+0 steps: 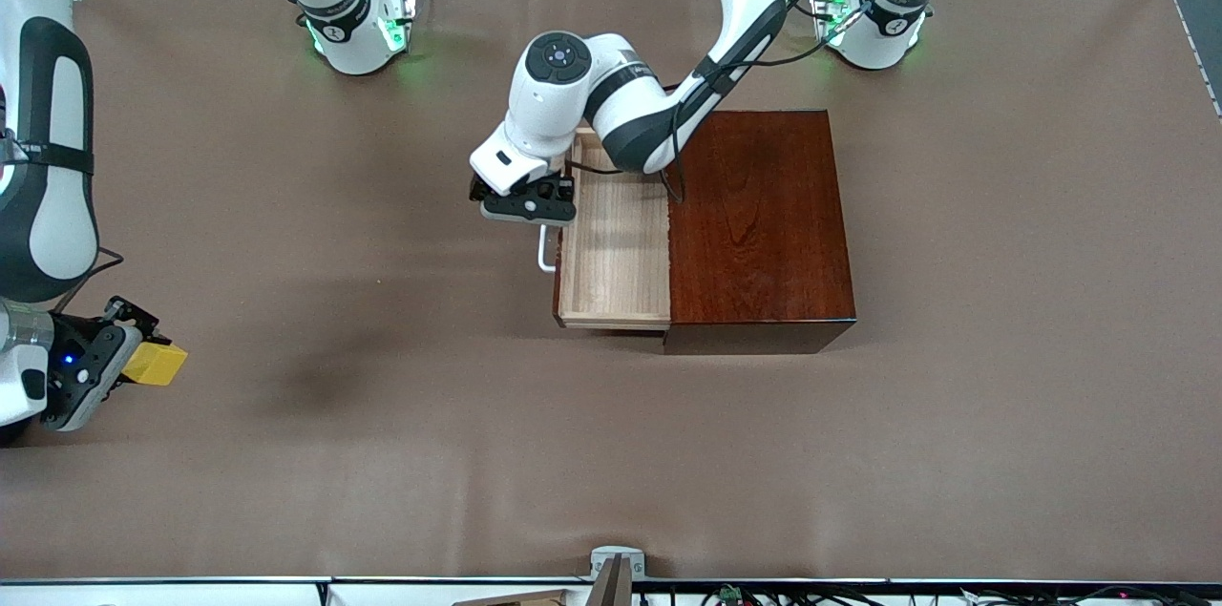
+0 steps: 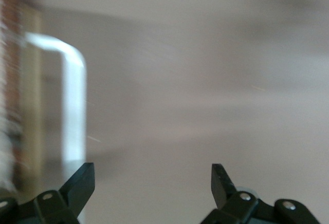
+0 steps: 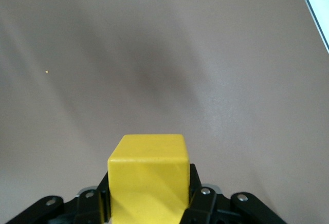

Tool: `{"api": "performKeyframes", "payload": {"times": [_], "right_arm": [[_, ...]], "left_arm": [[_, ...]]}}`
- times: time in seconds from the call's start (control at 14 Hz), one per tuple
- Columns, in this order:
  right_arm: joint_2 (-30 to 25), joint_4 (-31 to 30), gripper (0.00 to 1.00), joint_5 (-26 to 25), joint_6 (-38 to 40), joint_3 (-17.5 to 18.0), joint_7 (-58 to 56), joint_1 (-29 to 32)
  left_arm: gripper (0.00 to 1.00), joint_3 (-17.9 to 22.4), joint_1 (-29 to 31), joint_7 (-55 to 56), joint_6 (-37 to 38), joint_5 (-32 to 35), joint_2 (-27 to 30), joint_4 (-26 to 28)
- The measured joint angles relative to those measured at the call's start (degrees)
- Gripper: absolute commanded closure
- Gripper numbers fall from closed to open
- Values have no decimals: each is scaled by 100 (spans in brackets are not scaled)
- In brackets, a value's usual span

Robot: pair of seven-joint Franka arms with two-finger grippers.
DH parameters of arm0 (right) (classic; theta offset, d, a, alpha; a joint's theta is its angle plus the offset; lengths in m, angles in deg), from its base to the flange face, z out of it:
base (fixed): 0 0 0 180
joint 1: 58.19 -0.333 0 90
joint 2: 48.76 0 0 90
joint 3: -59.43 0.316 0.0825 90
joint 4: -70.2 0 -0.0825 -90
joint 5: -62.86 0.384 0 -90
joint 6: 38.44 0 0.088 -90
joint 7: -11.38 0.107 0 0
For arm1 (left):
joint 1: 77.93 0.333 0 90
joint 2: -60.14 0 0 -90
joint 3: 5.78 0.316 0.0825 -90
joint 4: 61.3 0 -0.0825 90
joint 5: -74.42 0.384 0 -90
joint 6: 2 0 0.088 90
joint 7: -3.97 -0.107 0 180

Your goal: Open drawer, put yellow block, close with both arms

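Front view shows you the yellow block (image 1: 158, 363) clamped in the right gripper (image 1: 122, 360), up in the air over the bare tablecloth (image 1: 382, 415) at the right arm's end of the table, well apart from the wooden box (image 1: 759, 224). Your right wrist view confirms it: the block (image 3: 148, 180) sits squeezed between the black fingers (image 3: 198, 196), jaws closed tight on its sides, with its shadow on the cloth below.

You can see the drawer (image 1: 616, 243) pulled well out of the box toward the right arm's end, its pale tray holding nothing.

Your left gripper (image 1: 528, 205) hangs right at the white handle (image 1: 545, 248) in front of the drawer. In the left wrist view its fingers (image 2: 82, 183) stand wide apart, gripping nothing, with the handle bar (image 2: 72, 95) just beside one fingertip.
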Motion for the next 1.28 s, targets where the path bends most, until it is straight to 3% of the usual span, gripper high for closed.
{"api": "performKeyframes", "payload": {"times": [0.21, 0.64, 0.78, 0.93, 1.14, 1.28], "right_arm": [[1, 0, 100, 0, 0, 3, 0, -4], [0, 2, 100, 1, 0, 45, 0, -99], [0, 3, 100, 1, 0, 49, 1, -162], [-6, 14, 100, 1, -1, 50, 1, -201], [-28, 38, 100, 4, -1, 54, 2, -241], [-44, 40, 100, 6, -1, 61, 1, -305]], "left_arm": [[0, -132, -224, 125, -87, -81, -2, -121], [0, -120, -125, 127, 27, -146, 17, -196], [0, -119, 55, 162, 770, -154, 248, -363], [0, -127, 484, 76, 1969, -154, 831, -470], [0, -102, 1070, -1131, 4001, -153, 1862, -469], [0, -64, 1455, -2085, 4937, -114, 2373, -402]]}}
